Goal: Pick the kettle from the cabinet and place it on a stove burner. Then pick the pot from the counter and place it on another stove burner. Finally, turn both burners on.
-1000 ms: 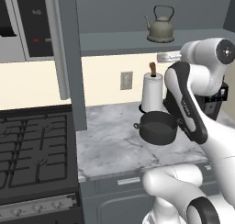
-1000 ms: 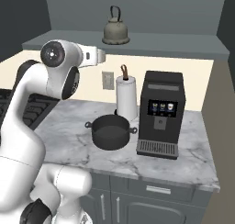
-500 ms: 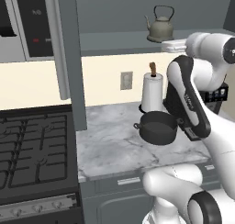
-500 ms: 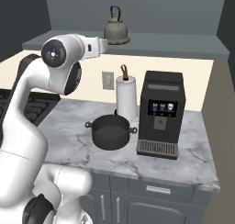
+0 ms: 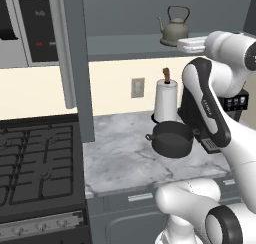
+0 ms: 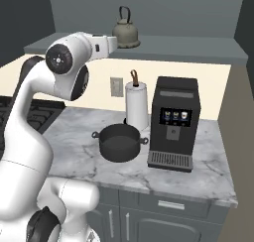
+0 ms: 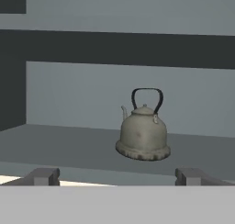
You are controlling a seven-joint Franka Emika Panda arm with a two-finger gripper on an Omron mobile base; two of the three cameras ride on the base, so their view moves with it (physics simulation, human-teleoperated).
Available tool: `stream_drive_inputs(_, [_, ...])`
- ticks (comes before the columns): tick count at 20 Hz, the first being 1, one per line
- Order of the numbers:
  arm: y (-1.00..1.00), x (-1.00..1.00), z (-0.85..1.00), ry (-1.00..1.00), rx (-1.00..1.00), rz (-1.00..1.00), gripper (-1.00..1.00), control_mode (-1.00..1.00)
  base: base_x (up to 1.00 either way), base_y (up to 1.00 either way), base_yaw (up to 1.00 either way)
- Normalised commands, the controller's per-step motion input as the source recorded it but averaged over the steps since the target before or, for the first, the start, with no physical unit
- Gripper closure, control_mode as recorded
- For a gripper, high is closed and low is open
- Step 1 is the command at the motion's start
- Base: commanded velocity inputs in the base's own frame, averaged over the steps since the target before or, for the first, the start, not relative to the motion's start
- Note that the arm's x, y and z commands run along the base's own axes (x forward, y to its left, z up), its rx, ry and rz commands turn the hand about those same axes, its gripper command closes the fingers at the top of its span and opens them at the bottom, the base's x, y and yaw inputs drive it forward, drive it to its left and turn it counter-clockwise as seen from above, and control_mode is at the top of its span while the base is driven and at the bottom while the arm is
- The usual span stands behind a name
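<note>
The grey-olive kettle (image 7: 143,136) stands upright on the inner shelf (image 5: 125,44) of the cabinet, whose door (image 5: 75,63) is swung open. My gripper (image 7: 118,177) is open, its fingertips (image 7: 43,176) spread wide, and it faces the kettle from in front of the shelf edge without touching it. My hand (image 6: 105,43) is level with the shelf, just left of the kettle (image 6: 125,33). The dark pot (image 5: 172,138) sits on the marble counter (image 5: 125,160). The black stove grates (image 5: 35,163) lie to the left.
A paper towel roll (image 6: 137,104) and a black coffee machine (image 6: 173,122) stand behind and right of the pot (image 6: 119,143). A wall outlet (image 5: 137,87) is on the back wall. The microwave (image 5: 30,23) hangs above the stove.
My arm has lifted the hand up to shelf height and brought it closer to the kettle. The kettle and the pot have stayed put.
</note>
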Motion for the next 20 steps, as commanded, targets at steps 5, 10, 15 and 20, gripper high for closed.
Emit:
stream_drive_inputs(5, [0.0, 0.01, 0.0, 0.0, 0.0, 0.0, -1.0, -1.0, 0.0, 0.0, 0.0])
stream_drive_inputs(10, [0.0, 0.03, 0.0, 0.0, 0.0, 0.0, -1.0, -1.0, 0.0, 0.0, 0.0])
stream_drive_inputs(15, [0.0, 0.06, 0.0, 0.0, 0.0, 0.0, -1.0, -1.0, 0.0, 0.0, 0.0])
stream_drive_inputs(20, [0.0, 0.1, 0.05, 0.0, 0.0, 0.0, -1.0, -1.0, 0.0, 0.0, 0.0])
